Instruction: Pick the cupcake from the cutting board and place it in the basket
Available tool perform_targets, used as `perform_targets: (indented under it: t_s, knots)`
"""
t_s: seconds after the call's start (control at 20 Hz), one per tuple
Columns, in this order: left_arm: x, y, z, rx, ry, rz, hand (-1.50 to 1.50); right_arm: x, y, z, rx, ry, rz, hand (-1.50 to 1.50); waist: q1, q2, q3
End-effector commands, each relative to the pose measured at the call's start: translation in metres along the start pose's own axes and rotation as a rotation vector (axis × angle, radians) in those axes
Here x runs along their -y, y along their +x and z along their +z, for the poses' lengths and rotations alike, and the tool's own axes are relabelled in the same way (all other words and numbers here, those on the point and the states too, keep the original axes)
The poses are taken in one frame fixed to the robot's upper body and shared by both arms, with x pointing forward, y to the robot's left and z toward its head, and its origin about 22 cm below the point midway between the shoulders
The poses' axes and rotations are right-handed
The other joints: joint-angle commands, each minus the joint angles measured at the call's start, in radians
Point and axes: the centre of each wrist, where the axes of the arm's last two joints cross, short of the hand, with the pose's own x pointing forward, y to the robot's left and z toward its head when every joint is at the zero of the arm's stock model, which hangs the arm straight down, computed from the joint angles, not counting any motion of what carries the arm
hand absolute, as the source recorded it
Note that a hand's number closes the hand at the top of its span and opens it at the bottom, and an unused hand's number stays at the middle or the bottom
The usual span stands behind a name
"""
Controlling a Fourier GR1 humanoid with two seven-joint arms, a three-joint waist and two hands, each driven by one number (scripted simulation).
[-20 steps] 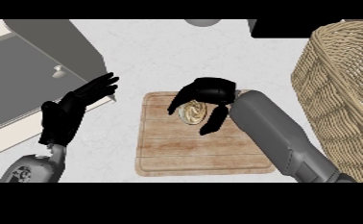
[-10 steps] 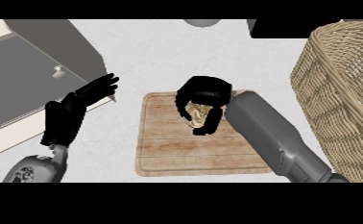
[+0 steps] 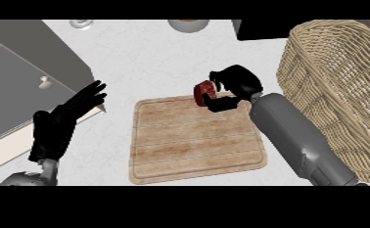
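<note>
The right hand [image 3: 235, 87] is curled round the cupcake [image 3: 204, 93], which shows red at the hand's left side, tipped on its side between thumb and fingers; whether it sits clear of the wood is hard to judge from above. Below and left of that hand lies the cutting board [image 3: 195, 141], its far edge just under the cupcake. To the hand's right stands the wicker basket [image 3: 332, 80], near the forearm. Well off to the left, the left hand [image 3: 65, 122] rests open, fingers straight, beside a grey cabinet [image 3: 29, 82].
</note>
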Motion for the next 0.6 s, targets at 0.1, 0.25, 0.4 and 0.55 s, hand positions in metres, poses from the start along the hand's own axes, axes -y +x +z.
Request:
perform_targets:
  t_s: [0.1,0.25,0.4,0.55]
  knots:
    - [-0.014,-0.021,-0.001,-0.119,0.110,0.011,0.00,-0.008,0.053,-0.007,-0.229,-0.097,-0.093,1.50,-0.024,0.022,-0.005]
    - [-0.020,-0.023,0.001,-0.103,0.137,-0.006,0.00,0.004,0.082,-0.001,-0.218,-0.193,-0.217,1.50,-0.035,0.020,-0.004]
    - [-0.027,-0.014,0.003,-0.101,0.106,-0.001,0.00,0.041,0.123,0.003,-0.181,-0.322,-0.334,1.50,-0.025,0.020,-0.003]
    - [-0.028,-0.023,0.009,-0.120,0.122,-0.002,0.00,0.080,0.136,0.022,-0.157,-0.450,-0.482,1.50,-0.034,0.017,-0.002]
